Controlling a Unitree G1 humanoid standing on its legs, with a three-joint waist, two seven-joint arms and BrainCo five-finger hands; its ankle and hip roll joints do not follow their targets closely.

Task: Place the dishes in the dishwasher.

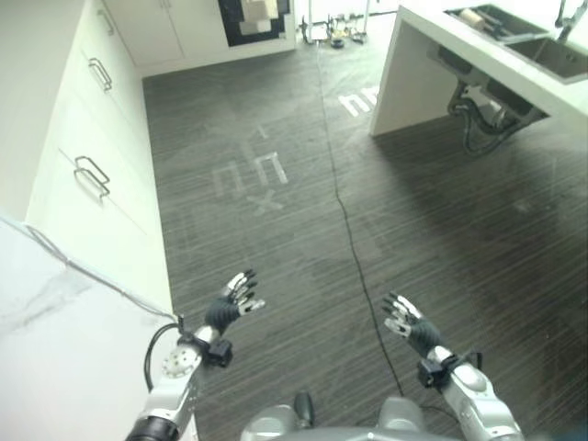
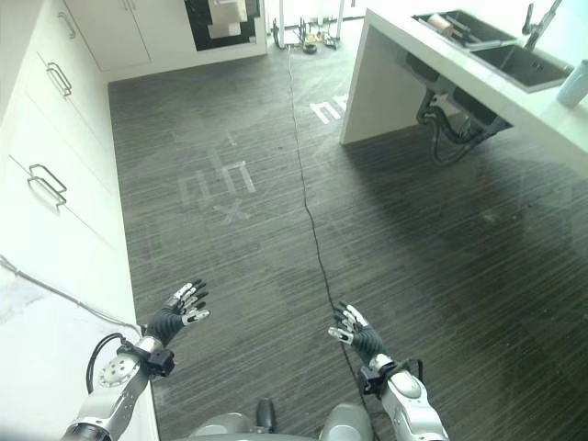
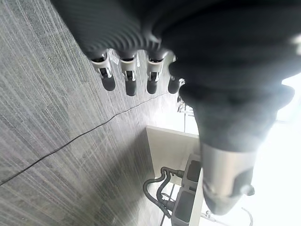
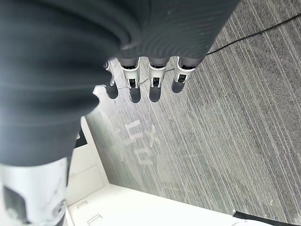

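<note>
Left hand (image 1: 231, 305) and right hand (image 1: 409, 326) over dark plank floor (image 1: 276, 184), fingers straight, both empty. Sink (image 2: 524, 60) in white counter (image 2: 404, 37), far right.

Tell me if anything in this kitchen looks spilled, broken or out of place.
Nothing looks spilled or broken. The odd bit: the island counter is open underneath, with grey drain hoses hanging exposed below the sink. Both hands, left and right, are open and empty over the floor.
</note>
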